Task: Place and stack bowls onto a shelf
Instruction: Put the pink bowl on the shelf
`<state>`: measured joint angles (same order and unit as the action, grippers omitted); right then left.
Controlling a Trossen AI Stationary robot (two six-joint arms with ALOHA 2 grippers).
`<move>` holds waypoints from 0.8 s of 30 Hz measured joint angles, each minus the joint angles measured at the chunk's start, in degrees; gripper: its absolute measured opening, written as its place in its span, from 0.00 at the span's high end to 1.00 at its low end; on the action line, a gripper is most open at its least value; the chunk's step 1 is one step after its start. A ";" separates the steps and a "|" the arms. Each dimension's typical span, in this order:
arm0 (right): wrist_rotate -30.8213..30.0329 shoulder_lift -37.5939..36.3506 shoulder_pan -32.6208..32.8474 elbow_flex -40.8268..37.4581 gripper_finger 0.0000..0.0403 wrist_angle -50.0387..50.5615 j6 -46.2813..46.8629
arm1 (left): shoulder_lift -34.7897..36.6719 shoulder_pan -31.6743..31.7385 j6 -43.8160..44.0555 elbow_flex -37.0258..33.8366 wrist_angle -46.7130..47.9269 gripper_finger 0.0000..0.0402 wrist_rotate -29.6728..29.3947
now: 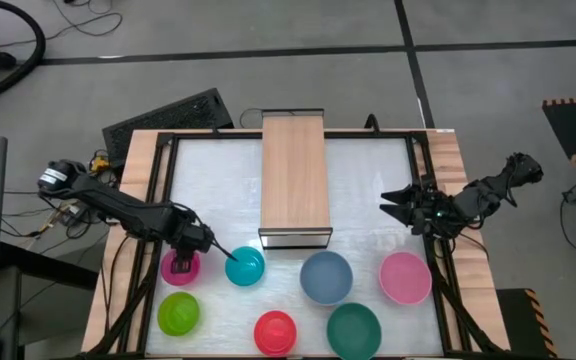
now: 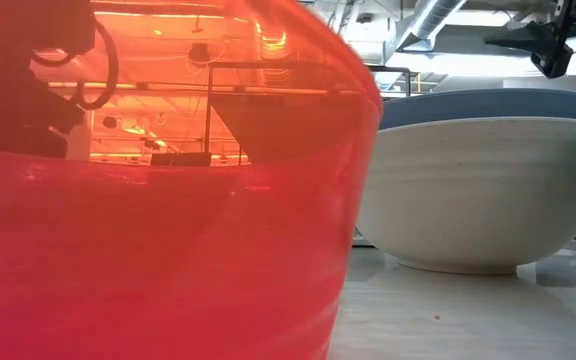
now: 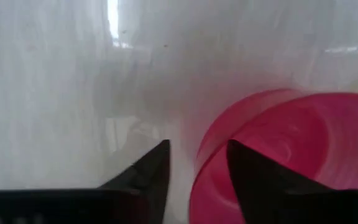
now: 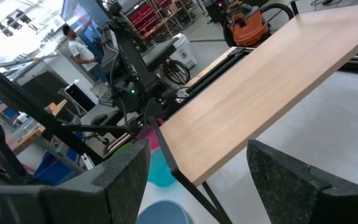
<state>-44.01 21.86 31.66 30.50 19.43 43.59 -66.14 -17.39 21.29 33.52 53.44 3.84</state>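
Note:
Seven bowls stand on the table's near half: magenta (image 1: 181, 266), cyan (image 1: 245, 267), lime green (image 1: 179, 312), red (image 1: 275, 332), grey-blue (image 1: 326, 277), pink (image 1: 405, 277) and dark green (image 1: 354, 330). The light-wood shelf (image 1: 294, 170), with its dark front edge (image 1: 294, 238), stands at the table's middle with nothing on it. My left gripper (image 1: 186, 258) is open and low over the magenta bowl (image 3: 291, 162). One finger (image 3: 247, 174) is over the bowl's inside and the other (image 3: 154, 171) is outside its rim. My right gripper (image 1: 393, 205) is open and empty, right of the shelf (image 4: 272, 87). My left gripper points down over the magenta bowl's rim (image 3: 199, 163), which lies between its two open fingers. I cannot tell whether either finger touches the rim. The bowl stands on the table.
The cyan bowl stands close to the right of the magenta one, and the lime green bowl is just nearer. In the low view the red bowl (image 2: 158, 200) fills the left side and a large bowl (image 2: 478, 190) stands right of it. A dark frame (image 1: 168, 150) borders the table.

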 joint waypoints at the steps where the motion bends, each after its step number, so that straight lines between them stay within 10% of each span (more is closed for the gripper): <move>1: 0.00 0.01 0.00 0.00 0.27 0.17 0.00 | -0.58 0.00 -0.02 0.00 -0.42 0.75 0.02; 5: 0.01 -0.01 0.00 0.00 0.27 0.25 -0.06 | -2.05 0.00 2.06 0.00 -2.10 0.96 -0.56; 24: 0.02 -0.01 0.00 0.00 0.27 0.28 -0.07 | -2.13 10.95 27.13 17.94 19.88 1.00 -0.52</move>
<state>-43.99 21.85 31.66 30.50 19.72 43.53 -68.27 -6.44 48.41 51.46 73.32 3.32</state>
